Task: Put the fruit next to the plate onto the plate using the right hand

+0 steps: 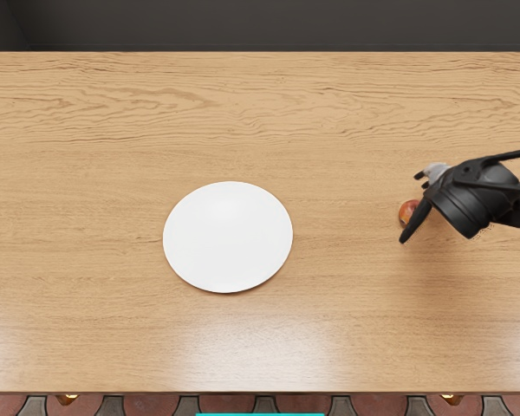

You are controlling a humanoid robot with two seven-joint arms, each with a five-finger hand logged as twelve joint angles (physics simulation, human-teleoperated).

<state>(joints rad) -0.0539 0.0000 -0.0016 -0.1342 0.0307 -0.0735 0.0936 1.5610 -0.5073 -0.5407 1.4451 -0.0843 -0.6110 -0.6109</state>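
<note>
Head view: the wooden table carries the white plate at its middle. Near the right edge the right hand is spread apart, holding nothing, around the small red fruit. A hasty closing could, I think, roll it off that edge.

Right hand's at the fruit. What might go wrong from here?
1. The fruit is small, round and half hidden by the right hand; a nudge may roll it away.
2. The plate lies well to the left, so a loose grasp may drop it en route.
</note>
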